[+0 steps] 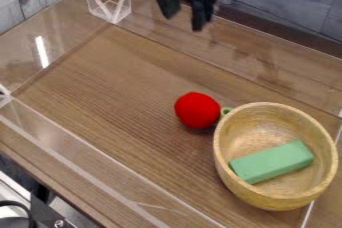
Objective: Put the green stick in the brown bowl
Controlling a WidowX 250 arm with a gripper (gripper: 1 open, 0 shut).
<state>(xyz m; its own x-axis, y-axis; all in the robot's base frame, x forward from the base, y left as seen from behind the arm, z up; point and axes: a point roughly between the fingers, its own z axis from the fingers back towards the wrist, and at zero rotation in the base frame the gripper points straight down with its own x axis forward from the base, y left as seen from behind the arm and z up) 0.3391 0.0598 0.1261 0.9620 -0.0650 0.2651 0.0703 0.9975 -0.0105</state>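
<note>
Green stick (271,162): lay flat inside the brown bowl (235,123), toward its near-right side, resting on the bowl floor.
Brown bowl: sat at the near-right of the wooden table (107,92), close to the clear edge wall.
Task state: judged complete, with the stick fully within the rim.
Gripper (185,10): hung high at the far side of the table, well apart from bowl and stick, fingers spread, nothing between them.
Step in hand: judged a retreat clear of the work area.
Doing it well: best kept high and away from the bowl, so that nothing clipped the rim or tipped the stick out.
Red ball (198,109): stood just beside the bowl's left rim, its green stem touching or nearly touching the rim; hard to tell which.
Risk: a low sweep past the ball might have rolled it against the bowl.
Surface: dark wood-grain top, smooth, bordered by low clear plastic walls (80,177).
Room: grey plank wall behind; a clear bracket (108,5) at the far-left corner.
</note>
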